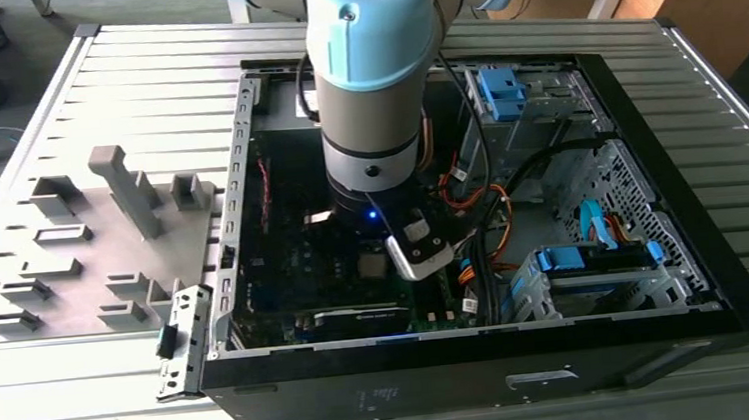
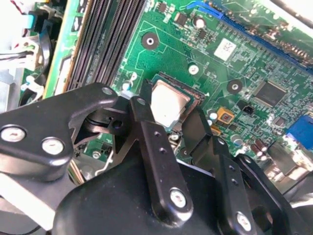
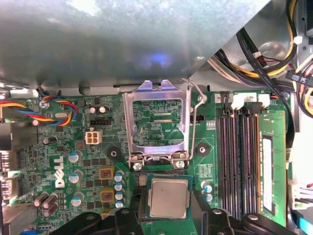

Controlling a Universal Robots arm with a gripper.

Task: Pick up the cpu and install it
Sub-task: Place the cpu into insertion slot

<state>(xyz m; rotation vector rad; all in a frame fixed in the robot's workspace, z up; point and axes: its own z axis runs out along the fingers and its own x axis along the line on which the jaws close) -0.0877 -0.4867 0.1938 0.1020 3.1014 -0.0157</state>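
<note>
The cpu (image 3: 168, 197), a small silvery square chip with a darker rim, is held level just above the motherboard socket inside the open computer case (image 1: 705, 329). In the second wrist view my gripper (image 2: 172, 108) straddles the cpu (image 2: 168, 100). Its black fingers (image 2: 146, 122) press against two opposite edges of the chip. The socket's hollow metal frame (image 3: 156, 98) stands flipped up beside the socket, with its wire lever (image 3: 197, 122) raised. In the exterior view the arm reaches straight down into the case, and the cpu (image 1: 374, 261) shows as a pale square under the wrist.
Memory slots (image 3: 239, 156) run along one side of the socket, and capacitors (image 3: 117, 183) stand on the other. A graphics card (image 1: 356, 322) sits near the case front. Cable bundles (image 1: 482, 212) and drive bays (image 1: 579, 264) crowd the exterior view's right. Grey fixture blocks (image 1: 125, 189) stand outside on the exterior view's left.
</note>
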